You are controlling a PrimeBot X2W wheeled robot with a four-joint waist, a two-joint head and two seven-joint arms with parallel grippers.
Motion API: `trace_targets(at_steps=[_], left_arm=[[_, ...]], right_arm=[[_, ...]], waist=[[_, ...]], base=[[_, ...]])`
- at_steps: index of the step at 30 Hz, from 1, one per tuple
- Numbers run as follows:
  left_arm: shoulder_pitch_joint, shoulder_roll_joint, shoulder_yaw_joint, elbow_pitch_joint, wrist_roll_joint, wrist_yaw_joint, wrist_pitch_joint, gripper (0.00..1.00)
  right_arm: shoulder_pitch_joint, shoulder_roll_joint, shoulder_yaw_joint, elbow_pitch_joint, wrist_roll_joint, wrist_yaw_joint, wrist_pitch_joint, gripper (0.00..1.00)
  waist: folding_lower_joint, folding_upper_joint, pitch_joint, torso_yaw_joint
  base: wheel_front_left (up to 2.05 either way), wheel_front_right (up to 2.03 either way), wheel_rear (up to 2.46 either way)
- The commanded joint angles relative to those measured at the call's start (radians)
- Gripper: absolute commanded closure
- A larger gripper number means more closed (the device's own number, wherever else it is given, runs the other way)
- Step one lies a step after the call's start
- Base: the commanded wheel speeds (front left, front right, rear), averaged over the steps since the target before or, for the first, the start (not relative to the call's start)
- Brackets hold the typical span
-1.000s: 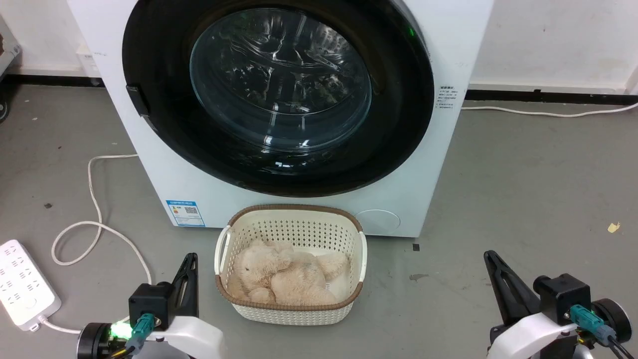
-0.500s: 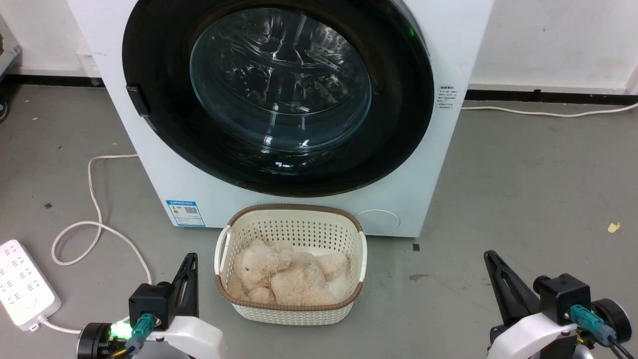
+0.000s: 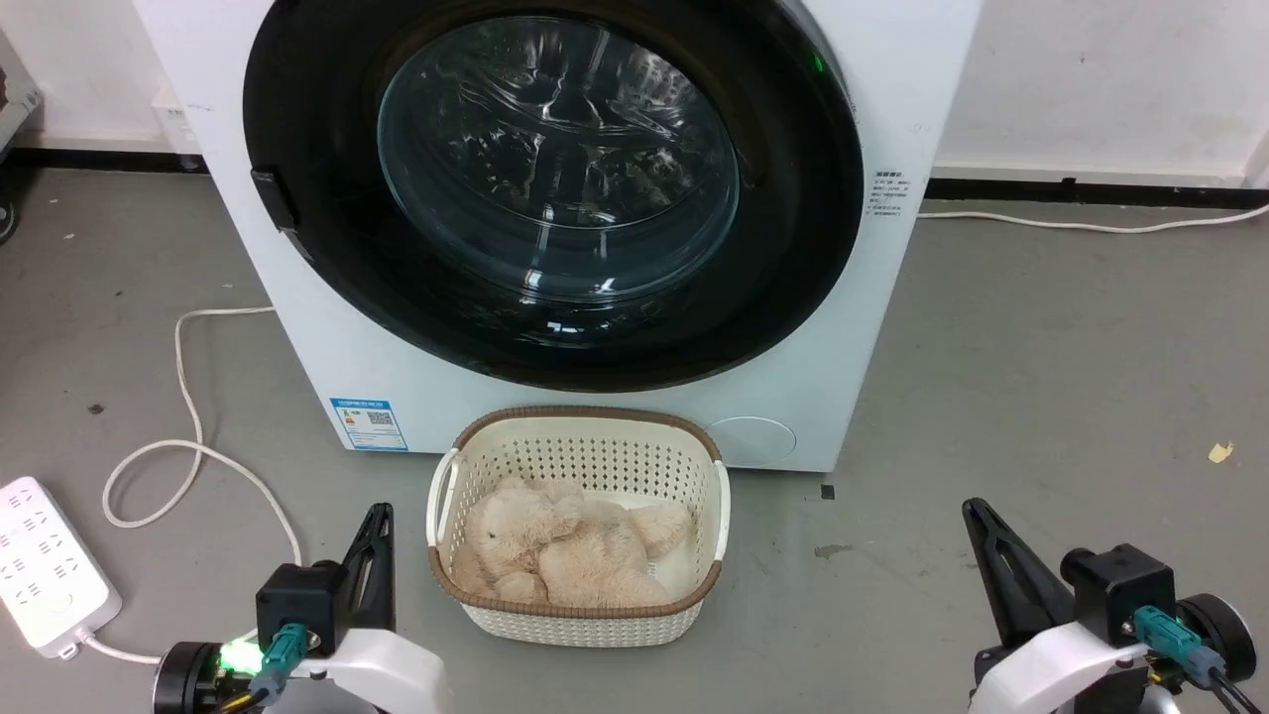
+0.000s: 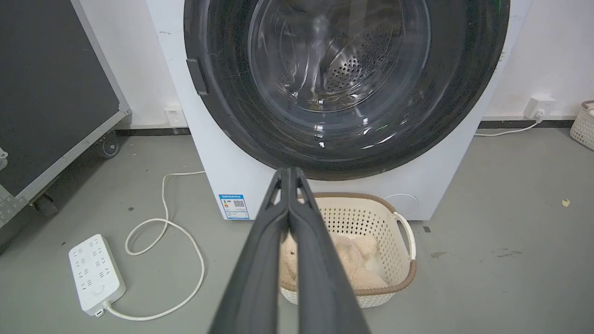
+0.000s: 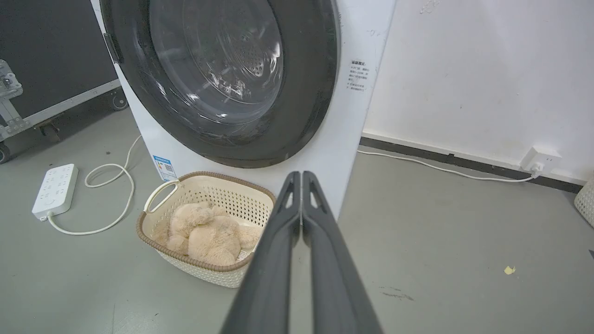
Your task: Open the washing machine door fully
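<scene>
Fingers (image 4: 264, 260) of my left gripper (image 4: 287, 171) lie pressed together along their whole length with nothing between them, and my right gripper (image 5: 299, 174) is the same, closed on air. Both hang low over the grey floor (image 3: 1041, 397), well apart from the big white front-loading washing machine (image 3: 397, 367). Its large round glossy black door with the bulging clear glass bowl (image 3: 555, 169) sits flush against the front, closed, so I judge the task is at its very start: the reach has not yet begun.

I take the small black tab (image 3: 273, 198) on the door's left edge for the handle. The next move, as I read it, calls for raising my left gripper to that tab, parting the fingers, catching it, then pulling outward and across to the right. A cream perforated plastic basket with a brown rim (image 3: 580, 412), holding a beige plush toy (image 3: 575, 550), stands just in front of the machine below the door, and my arm should stay off it.

As for writing, a blue sticker (image 3: 369, 424) low on the front carries a QR code and print too small to read, and a block of tiny dark text (image 3: 887, 193) right of the door is equally illegible. No brand name that I can make out
</scene>
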Motion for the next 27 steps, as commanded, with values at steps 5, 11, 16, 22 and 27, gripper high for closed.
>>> trace_targets(at_steps=[5,11,16,22,27], left_arm=[[0.001,0.0,-0.001,0.001,0.0,0.0,-0.001,0.0],[0.001,0.0,-0.008,0.001,-0.002,0.006,-0.012,0.0],[0.001,0.0,-0.015,0.0,-0.003,0.011,-0.022,0.0],[-0.004,0.0,-0.024,-0.005,-0.005,0.018,-0.035,0.0],[-0.015,0.0,-0.033,-0.011,-0.006,0.024,-0.045,0.0]], right_arm=[[0.0,0.0,0.0,0.001,0.001,0.0,-0.001,0.0],[0.001,0.0,-0.002,0.003,0.008,0.0,-0.012,0.0],[0.0,0.0,-0.002,0.0,0.007,0.0,-0.022,0.0],[-0.007,0.0,-0.003,-0.007,0.006,0.0,-0.035,0.0],[-0.026,-0.006,-0.004,-0.009,0.009,0.0,-0.045,0.0]], waist=[[0.0,0.0,0.0,0.0],[0.0,0.0,0.001,0.0],[0.0,0.0,0.005,0.001],[0.0,0.0,0.022,0.004],[0.0,0.0,0.045,0.009]], base=[[0.0,0.0,0.0],[0.0,0.0,0.0],[0.0,0.0,0.0],[0.0,0.0,0.0],[0.0,0.0,0.0]])
